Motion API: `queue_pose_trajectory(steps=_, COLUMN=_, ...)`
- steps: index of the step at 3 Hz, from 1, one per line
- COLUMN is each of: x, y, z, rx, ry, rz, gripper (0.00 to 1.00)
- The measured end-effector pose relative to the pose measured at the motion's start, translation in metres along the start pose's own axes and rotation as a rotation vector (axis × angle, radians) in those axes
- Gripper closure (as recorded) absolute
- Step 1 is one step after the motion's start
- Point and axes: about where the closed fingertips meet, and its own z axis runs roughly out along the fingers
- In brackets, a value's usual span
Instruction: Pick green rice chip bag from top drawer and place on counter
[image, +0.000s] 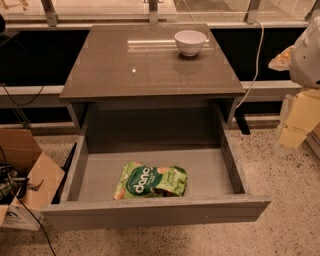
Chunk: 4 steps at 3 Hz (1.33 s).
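Observation:
The green rice chip bag (151, 181) lies flat inside the open top drawer (155, 212), near its front wall and a little left of centre. The drawer is pulled fully out toward me. The counter (125, 70) is the glossy grey-brown top above it. My gripper (296, 122) hangs at the right edge of the view, to the right of the cabinet and above the floor, well away from the bag. It holds nothing that I can see.
A white bowl (190, 42) stands on the counter at the back right. A cardboard box (27, 175) with cables sits on the floor left of the drawer. A white cable (256, 60) hangs down right of the counter.

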Motion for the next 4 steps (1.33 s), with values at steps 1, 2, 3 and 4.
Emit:
queue_pose_trajectory(steps=1, x=0.0, y=0.0, z=0.0, rx=0.0, ry=0.0, rz=0.0, gripper=0.0)
queue_pose_trajectory(steps=2, x=-0.009, y=0.001, z=0.014, rx=0.003, ry=-0.029, rz=-0.013, gripper=0.0)
queue_pose_trajectory(steps=3, x=-0.021, y=0.0, z=0.038, rx=0.037, ry=-0.057, rz=-0.024, gripper=0.0)
queue_pose_trajectory(steps=4, x=-0.024, y=-0.003, z=0.039, rx=0.054, ry=-0.065, rz=-0.024, gripper=0.0)
